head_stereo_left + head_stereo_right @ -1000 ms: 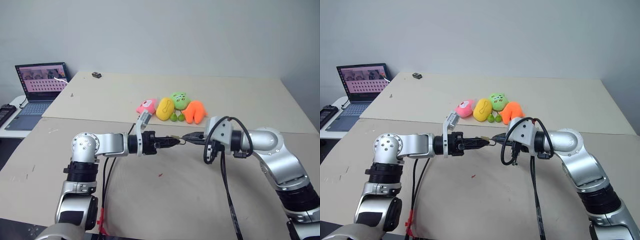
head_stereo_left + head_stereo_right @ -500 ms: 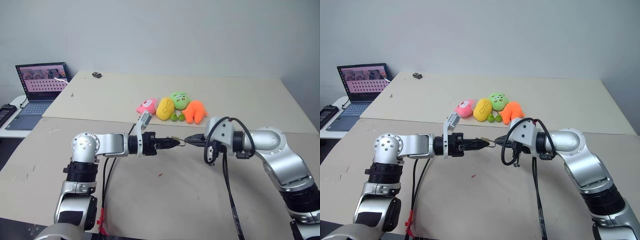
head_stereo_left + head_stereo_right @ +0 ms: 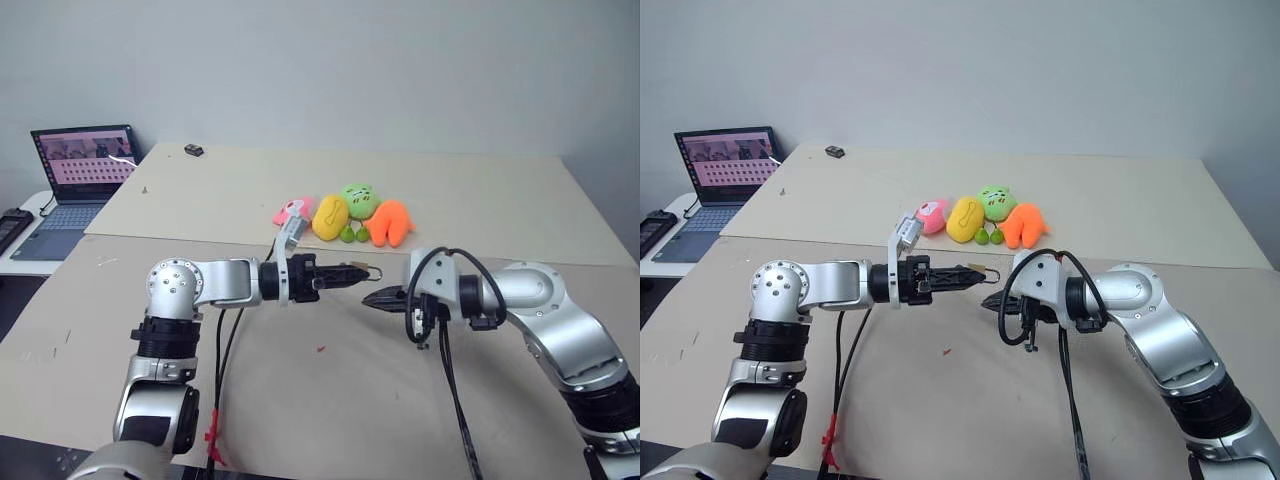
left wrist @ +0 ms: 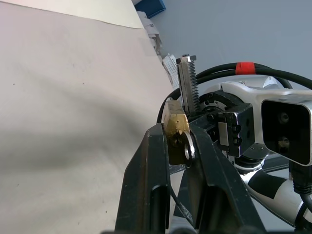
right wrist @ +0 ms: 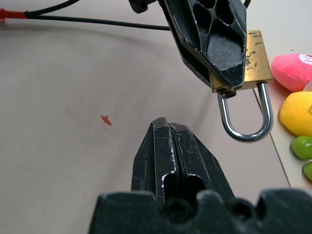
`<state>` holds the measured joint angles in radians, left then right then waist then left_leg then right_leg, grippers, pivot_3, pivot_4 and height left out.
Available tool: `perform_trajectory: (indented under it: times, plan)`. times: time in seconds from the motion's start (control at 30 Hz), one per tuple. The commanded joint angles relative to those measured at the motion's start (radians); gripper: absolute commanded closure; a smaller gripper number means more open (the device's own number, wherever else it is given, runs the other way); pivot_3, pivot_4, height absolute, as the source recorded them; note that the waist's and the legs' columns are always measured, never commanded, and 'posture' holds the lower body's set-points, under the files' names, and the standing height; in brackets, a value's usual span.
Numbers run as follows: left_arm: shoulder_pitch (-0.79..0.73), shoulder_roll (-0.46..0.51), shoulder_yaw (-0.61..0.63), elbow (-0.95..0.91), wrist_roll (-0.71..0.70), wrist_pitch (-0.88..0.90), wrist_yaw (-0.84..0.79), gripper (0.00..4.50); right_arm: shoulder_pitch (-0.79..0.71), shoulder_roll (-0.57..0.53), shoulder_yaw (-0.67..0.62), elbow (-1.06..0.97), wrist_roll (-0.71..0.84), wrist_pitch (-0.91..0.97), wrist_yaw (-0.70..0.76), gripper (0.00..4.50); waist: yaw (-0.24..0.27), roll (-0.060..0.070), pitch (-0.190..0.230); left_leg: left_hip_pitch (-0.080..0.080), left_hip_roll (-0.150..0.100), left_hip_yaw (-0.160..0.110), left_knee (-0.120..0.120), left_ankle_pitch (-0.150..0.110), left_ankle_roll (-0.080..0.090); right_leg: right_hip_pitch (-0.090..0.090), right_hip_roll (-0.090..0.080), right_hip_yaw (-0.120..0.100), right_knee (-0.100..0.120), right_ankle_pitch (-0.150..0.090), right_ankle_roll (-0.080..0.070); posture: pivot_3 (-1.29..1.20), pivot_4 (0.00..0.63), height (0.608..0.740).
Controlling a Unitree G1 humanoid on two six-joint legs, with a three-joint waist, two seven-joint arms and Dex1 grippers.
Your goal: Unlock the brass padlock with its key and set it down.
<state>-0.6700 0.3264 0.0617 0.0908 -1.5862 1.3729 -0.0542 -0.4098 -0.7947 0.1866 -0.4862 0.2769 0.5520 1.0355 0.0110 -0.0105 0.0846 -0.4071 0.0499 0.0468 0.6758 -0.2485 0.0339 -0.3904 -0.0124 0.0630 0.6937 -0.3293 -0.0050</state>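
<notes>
Brass padlock (image 5: pixel 254 53) clamped in left pincer (image 3: pixel 352 273) above beige counter (image 3: pixel 480 190), right pincer (image 3: pixel 372 298) clenched empty just beside it, plush toys (image 3: pixel 345 215) farther back, laptop (image 3: pixel 82 160) at far left.

No lettering, brand mark or number can be read anywhere on the table. The open laptop (image 3: pixel 78 178) at the left edge shows a pink screen of small tiles, its contents too small to make out. The small golden-brass padlock (image 5: pixel 255 58) with a silver shackle bears only scuffs and dark flecks on its visible face, no legible stamp.
</notes>
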Motion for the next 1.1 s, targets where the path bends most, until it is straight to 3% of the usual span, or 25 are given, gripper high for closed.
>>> perform_trajectory:
  times: [0.03, 0.6, 1.1]
  plan:
    - [-0.025, -0.004, 0.01, -0.015, -0.004, -0.011, -0.017, 4.43, -0.023, -0.002, -0.025, -0.02, -0.003, -0.013, -0.021, 4.47, 0.0, 0.0, 0.0, 0.0, 0.0, 0.0, 0.0, 0.0, 0.0, 0.0, 0.0, 0.0, 0.0, 0.0, 0.0, 0.0, 0.15, 0.644]
    - [0.013, -0.007, -0.01, -0.034, -0.171, -0.045, 0.117, 4.43, -0.06, 0.046, -0.017, 0.153, -0.151, -0.175, -0.132, 4.47, 0.001, 0.0, 0.001, 0.0, 0.0, 0.0, 0.0, 0.0, 0.0, 0.0, 0.0, 0.0, 0.0, 0.0, 0.0, 0.0, 0.15, 0.644]
    - [0.016, 0.014, -0.032, -0.031, -0.152, -0.067, 0.097, 4.43, -0.053, -0.028, -0.116, -0.002, 0.098, 0.053, -0.007, 4.47, 0.0, 0.001, 0.002, -0.001, 0.0, -0.001, 0.0, 0.001, -0.002, 0.0, 0.0, -0.001, 0.0, 0.0, 0.0, 0.0, 0.15, 0.644]
